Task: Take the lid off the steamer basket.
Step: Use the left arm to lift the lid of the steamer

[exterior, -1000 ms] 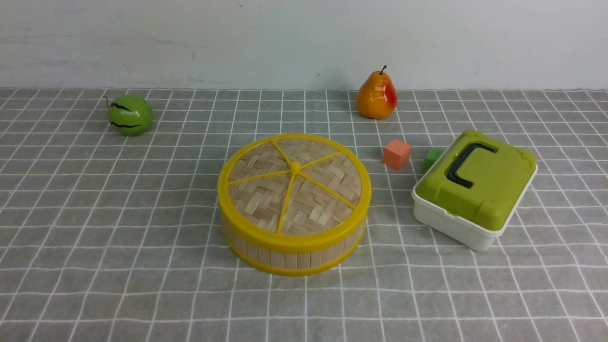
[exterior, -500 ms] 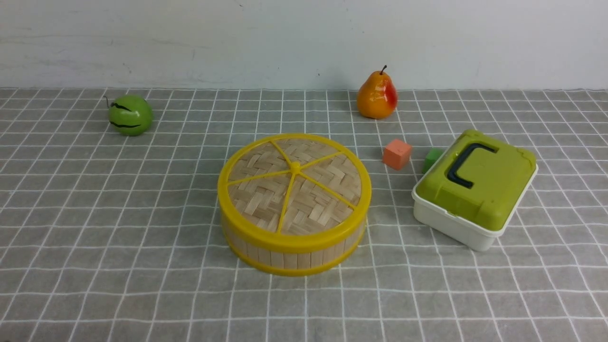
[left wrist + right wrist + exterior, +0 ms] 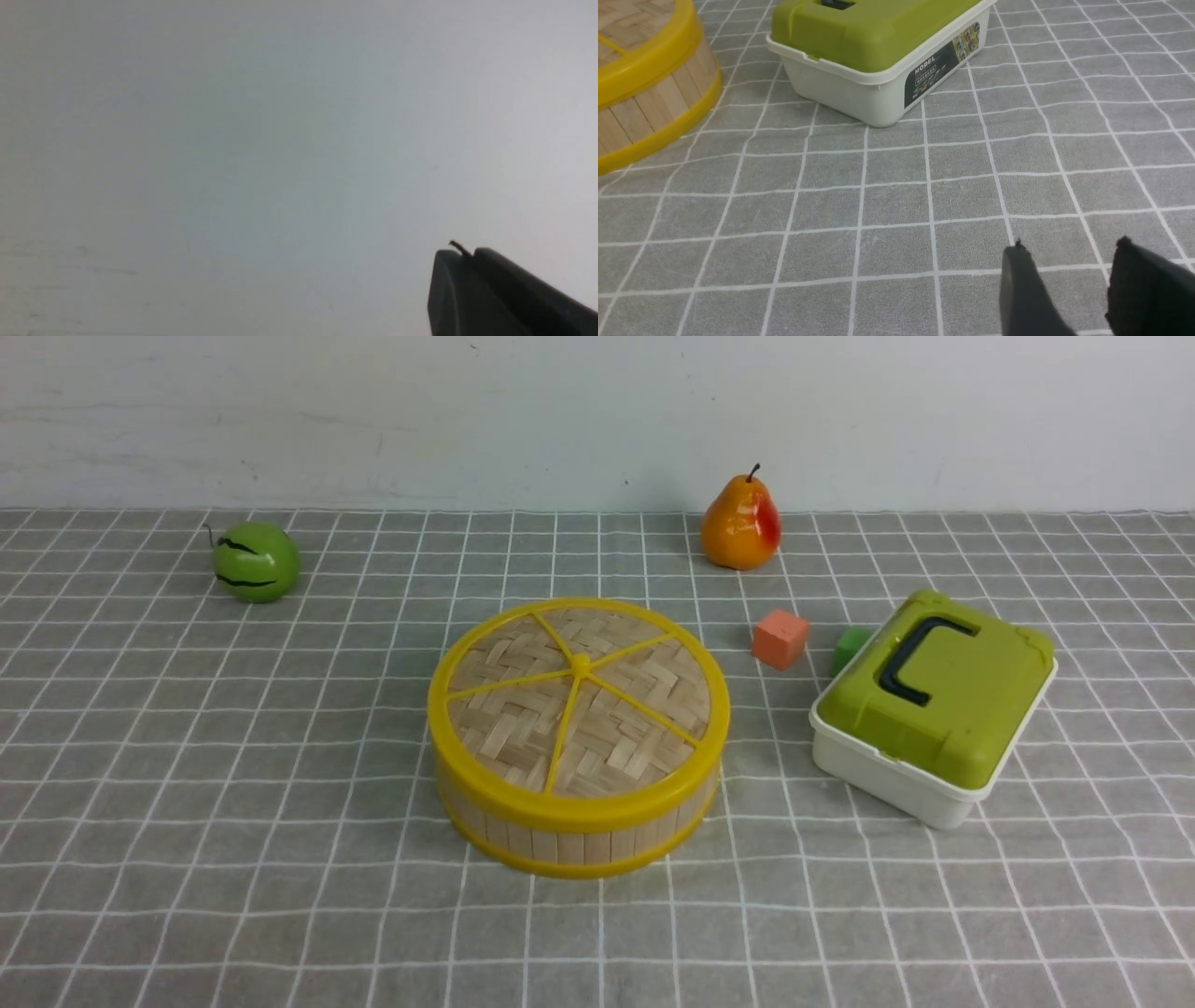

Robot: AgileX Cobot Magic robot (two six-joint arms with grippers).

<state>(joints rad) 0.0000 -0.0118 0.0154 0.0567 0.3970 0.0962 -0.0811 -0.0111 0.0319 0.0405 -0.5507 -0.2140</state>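
Observation:
The lid (image 3: 579,695), a woven bamboo disc with a yellow rim, spokes and centre knob, sits on the steamer basket (image 3: 574,835) at the middle of the table. Part of the basket also shows in the right wrist view (image 3: 654,107), with an edge of the lid (image 3: 640,51) on top. Neither arm shows in the front view. My right gripper (image 3: 1069,247) is open and empty, low over the cloth, well short of the basket. My left gripper (image 3: 462,254) has its dark fingers pressed together, empty, against a blank grey wall.
A white box with a green lid (image 3: 934,705) stands right of the basket, also in the right wrist view (image 3: 878,51). An orange cube (image 3: 780,637) and a green cube (image 3: 848,647) lie behind it. A pear (image 3: 740,525) stands far back, a small green watermelon (image 3: 254,561) far left.

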